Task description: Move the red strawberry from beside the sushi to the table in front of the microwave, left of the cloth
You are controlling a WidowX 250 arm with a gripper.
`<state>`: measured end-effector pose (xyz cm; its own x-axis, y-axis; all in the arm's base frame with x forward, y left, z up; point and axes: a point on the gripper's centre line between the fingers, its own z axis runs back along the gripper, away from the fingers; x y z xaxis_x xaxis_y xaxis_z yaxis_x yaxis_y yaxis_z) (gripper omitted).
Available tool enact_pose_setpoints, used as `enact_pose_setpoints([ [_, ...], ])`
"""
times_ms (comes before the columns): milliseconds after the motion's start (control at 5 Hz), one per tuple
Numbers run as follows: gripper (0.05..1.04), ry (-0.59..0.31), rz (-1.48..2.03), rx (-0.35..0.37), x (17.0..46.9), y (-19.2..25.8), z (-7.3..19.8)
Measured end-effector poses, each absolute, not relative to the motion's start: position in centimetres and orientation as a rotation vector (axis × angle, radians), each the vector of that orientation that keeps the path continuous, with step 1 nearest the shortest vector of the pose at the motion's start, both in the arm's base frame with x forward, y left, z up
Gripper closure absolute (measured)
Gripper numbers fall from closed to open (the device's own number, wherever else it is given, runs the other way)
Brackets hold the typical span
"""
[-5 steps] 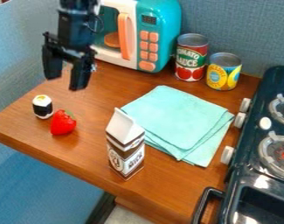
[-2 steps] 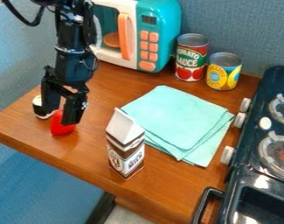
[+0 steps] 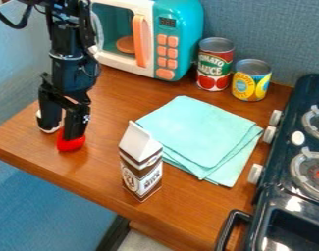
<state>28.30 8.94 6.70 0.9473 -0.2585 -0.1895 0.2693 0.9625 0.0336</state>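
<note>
Down comes the black arm [image 3: 68, 66], lower and a bit nearer the left edge of the view than it is in the earlier frame. Closest to us, the milk carton [image 3: 142, 169] stands up on the brown tabletop [image 3: 109, 179]. Next comes the red strawberry [image 3: 71, 144], sitting on the tabletop, partly hidden by one side of the jaws [image 3: 61, 133]. The jaws are spread apart, and I can't see them holding anything. Their other side hides most of a small sushi roll [image 3: 51, 131]. So the jaws are down by these two toys, but nothing is picked up yet. Farther back lie the folded cloth [image 3: 198, 130], then two cans [image 3: 215, 68] and the toy microwave [image 3: 178, 41], all set down.
</note>
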Motion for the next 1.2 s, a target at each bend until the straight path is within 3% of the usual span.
enact_pose_setpoints([
  [400, 0.082, 0.151, -0.221, 0.089, 28.4, 10.3, 6.4],
  [1200, 0.082, 0.214, -0.175, 0.043, 29.2, 10.4, 2.9],
])
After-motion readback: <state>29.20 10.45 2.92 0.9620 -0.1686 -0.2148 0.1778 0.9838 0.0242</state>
